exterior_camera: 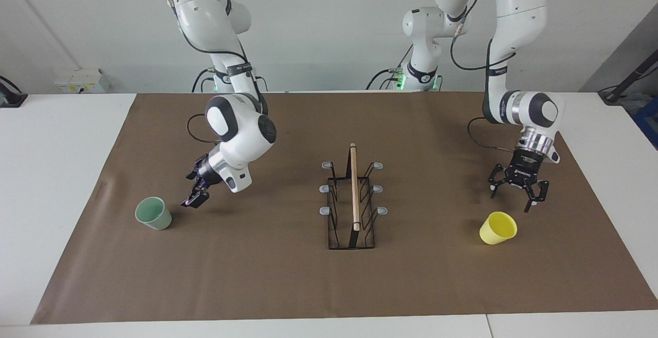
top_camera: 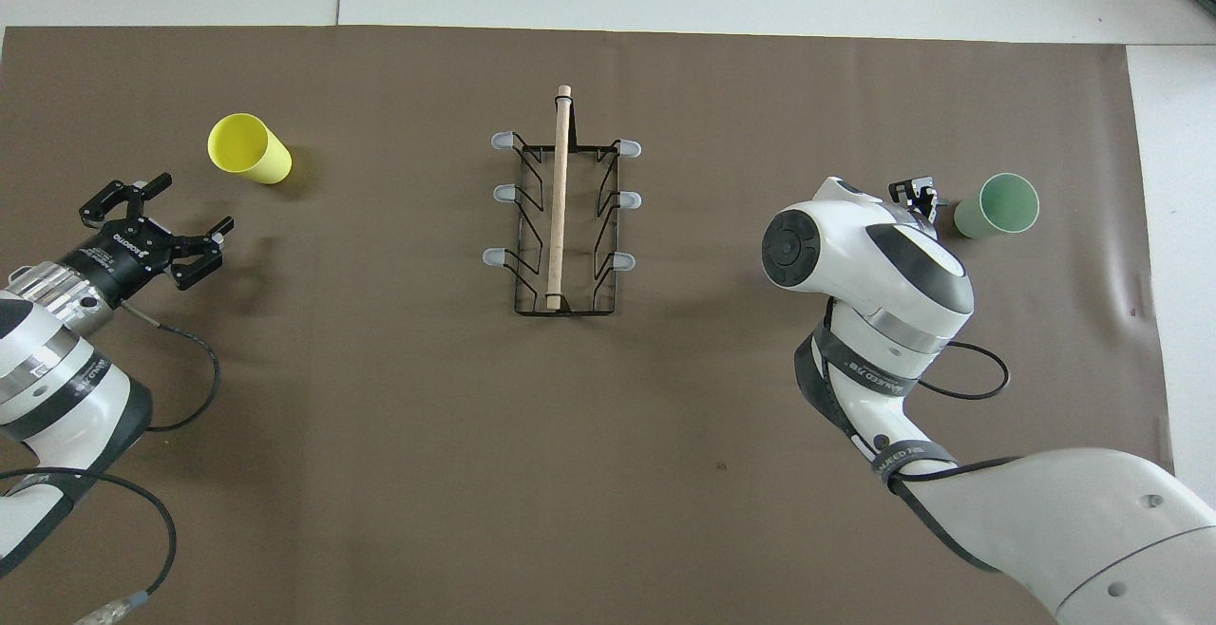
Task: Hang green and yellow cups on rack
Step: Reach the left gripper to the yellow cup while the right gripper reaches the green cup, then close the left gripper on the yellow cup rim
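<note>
With the black wire rack with its pale wooden rod (exterior_camera: 353, 199) mid-table, the spread left gripper (exterior_camera: 518, 194) hangs near the bright yellow plastic cup (exterior_camera: 498, 228) at one end and the spread right gripper (exterior_camera: 194, 194) nears the mint green cup (exterior_camera: 153, 213) at the other, apparently readying grasps.

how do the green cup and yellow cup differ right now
The green cup is pale mint and stands toward the right arm's end of the table; the yellow cup is bright and stands toward the left arm's end. Both are small, handleless, alike in size, unheld and not yet on the rack.
</note>
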Motion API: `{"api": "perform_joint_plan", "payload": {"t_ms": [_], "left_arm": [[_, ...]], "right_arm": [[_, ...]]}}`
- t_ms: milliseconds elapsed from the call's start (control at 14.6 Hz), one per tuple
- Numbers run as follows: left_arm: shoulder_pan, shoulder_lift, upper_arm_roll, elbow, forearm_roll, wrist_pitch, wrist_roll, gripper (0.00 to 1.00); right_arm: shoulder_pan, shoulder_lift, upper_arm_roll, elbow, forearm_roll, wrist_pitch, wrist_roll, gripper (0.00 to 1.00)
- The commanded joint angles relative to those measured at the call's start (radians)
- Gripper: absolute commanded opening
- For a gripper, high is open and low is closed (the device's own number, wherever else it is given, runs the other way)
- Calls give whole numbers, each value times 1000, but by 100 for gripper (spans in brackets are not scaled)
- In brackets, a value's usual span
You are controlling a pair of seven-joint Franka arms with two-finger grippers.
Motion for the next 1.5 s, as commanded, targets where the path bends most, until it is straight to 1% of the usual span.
{"api": "perform_joint_plan", "payload": {"t_ms": [0, 205, 342, 410, 615, 889, 1026, 1231, 1299, 1436], "left_arm": [[8, 52, 1, 31, -70, -67, 68, 100], [14, 58, -1, 32, -121, -79, 85, 100], [9, 68, -1, 44, -155, -76, 87, 100], [2, 84, -3, 55, -169, -78, 90, 100], [-9, 92, -6, 58, -215, -69, 127, 100], [-41, 110, -12, 77, -316, -12, 127, 100], [-49, 113, -15, 84, -324, 6, 127, 100], [-61, 125, -19, 92, -370, 31, 125, 100], [-58, 137, -21, 116, -370, 39, 124, 100], [-61, 157, -24, 133, -374, 43, 125, 100]], "right_arm": [[-14, -7, 5, -24, -64, 49, -2, 100], [-23, 5, 4, -24, -105, 111, -2, 100], [-53, 20, 4, -30, -194, 153, -3, 100], [-56, 20, 4, -35, -198, 153, -2, 100], [-58, 22, 5, -35, -195, 155, 10, 100], [-104, 25, 4, -41, -204, 199, 10, 100], [-106, 31, 5, -39, -205, 228, 12, 100], [-109, 33, 4, -41, -210, 253, 12, 100], [-121, 33, 4, -44, -227, 268, 12, 100], [-144, 36, 4, -58, -266, 306, 12, 100]]}}
